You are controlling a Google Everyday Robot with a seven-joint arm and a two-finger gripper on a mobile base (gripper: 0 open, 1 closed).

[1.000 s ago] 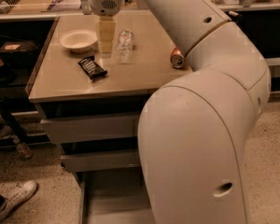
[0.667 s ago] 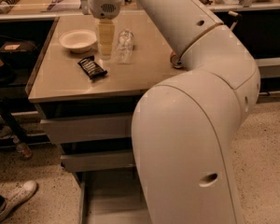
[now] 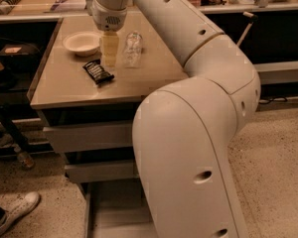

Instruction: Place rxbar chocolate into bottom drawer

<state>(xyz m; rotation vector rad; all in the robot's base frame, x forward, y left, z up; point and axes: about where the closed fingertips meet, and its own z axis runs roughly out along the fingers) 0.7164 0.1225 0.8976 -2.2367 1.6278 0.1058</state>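
Observation:
The rxbar chocolate (image 3: 98, 72), a flat black bar with white lettering, lies on the tan tabletop (image 3: 64, 90) toward the left. My gripper (image 3: 110, 58) points straight down just behind and to the right of the bar, with its tip some way above the table surface. It holds nothing that I can see. The bottom drawer (image 3: 114, 209) is pulled open low in the view. Its grey floor shows, and my arm (image 3: 188, 148) partly covers it. Two shut grey drawer fronts (image 3: 87, 135) sit above it.
A white bowl (image 3: 82, 42) stands at the back left of the table. A clear plastic bottle (image 3: 132, 48) lies right of the gripper. A person's white shoe (image 3: 17, 212) is on the floor at the lower left. A dark shelf (image 3: 10, 53) stands left of the table.
The big elbow of my arm has swung left and nearer the camera, and it now hides the table's right side. The gripper has come down a little, and the bar has not visibly moved.

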